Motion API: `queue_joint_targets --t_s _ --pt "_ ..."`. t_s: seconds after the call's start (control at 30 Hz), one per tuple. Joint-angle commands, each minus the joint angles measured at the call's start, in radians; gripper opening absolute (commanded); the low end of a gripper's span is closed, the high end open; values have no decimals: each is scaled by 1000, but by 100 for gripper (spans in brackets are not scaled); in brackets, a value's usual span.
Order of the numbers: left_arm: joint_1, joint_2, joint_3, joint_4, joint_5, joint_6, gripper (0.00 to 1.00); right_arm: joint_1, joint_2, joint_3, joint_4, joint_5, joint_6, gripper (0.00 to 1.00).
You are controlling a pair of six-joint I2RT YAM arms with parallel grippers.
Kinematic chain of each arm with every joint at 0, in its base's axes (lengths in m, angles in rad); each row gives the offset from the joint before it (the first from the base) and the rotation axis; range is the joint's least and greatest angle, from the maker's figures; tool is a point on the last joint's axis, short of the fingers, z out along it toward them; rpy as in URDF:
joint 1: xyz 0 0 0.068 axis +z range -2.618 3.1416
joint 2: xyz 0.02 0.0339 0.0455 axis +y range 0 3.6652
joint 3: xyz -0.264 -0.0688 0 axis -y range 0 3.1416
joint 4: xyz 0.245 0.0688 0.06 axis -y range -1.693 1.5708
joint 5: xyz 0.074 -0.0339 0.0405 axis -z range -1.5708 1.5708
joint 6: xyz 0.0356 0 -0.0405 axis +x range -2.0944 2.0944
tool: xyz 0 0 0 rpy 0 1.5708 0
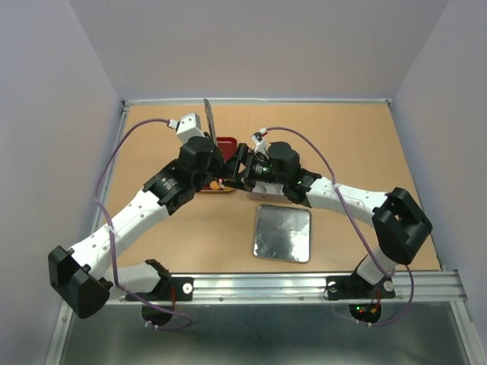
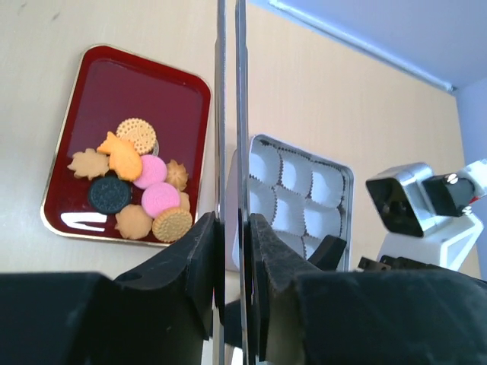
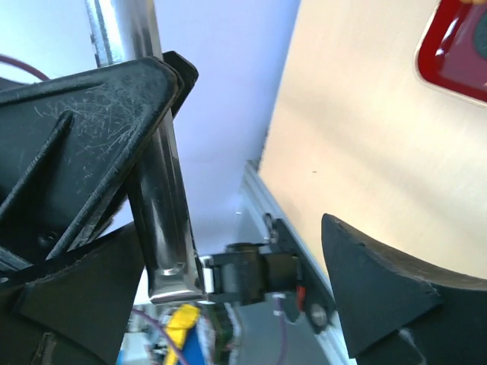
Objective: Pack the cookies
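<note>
1. Your left gripper [image 2: 232, 228] is clamped narrow on the tongs [image 2: 241, 91] — in the wrist view the blades run close together along the tin's [image 2: 297, 182] left edge.
2. Your right gripper [image 3: 255, 175] gapes wide and holds nothing. The tongs' shaft lies beside one finger.
3. The cookies [image 2: 137, 179] sit heaped on the red tray [image 2: 137, 84], just left of the tin — orange, pink, one dark.
4. Every paper cup that shows in the tin is empty, so by my read nothing is packed yet.
5. The lid [image 1: 281, 233] lies flat on the tin's near side, toward the arm bases.
6. Left for you, I judge: carry each cookie across with the tongs, then fit the lid.
</note>
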Motion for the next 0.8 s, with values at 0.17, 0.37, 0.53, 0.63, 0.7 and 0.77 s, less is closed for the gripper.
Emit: queue_joint_targets --t_s 0.17,0.37,0.53,0.63,0.7,0.77 --pt "-41 69 114 -300 151 146 22 -7 -216 164 -226 161 -324 100" --pt "-15 63 128 -421 266 211 41 -21 -438 39 -450 350 -406 100" --pt "105 67 48 -416 393 238 45 -33 -582 -75 -535 506 -401 100" --pt "151 110 27 -406 424 241 42 -36 -624 -89 -555 510 -404 100" --pt "151 119 30 -400 416 237 42 -38 -626 -86 -574 505 -410 100" --pt "151 124 33 -392 410 231 42 -38 -619 -80 -587 501 -418 100"
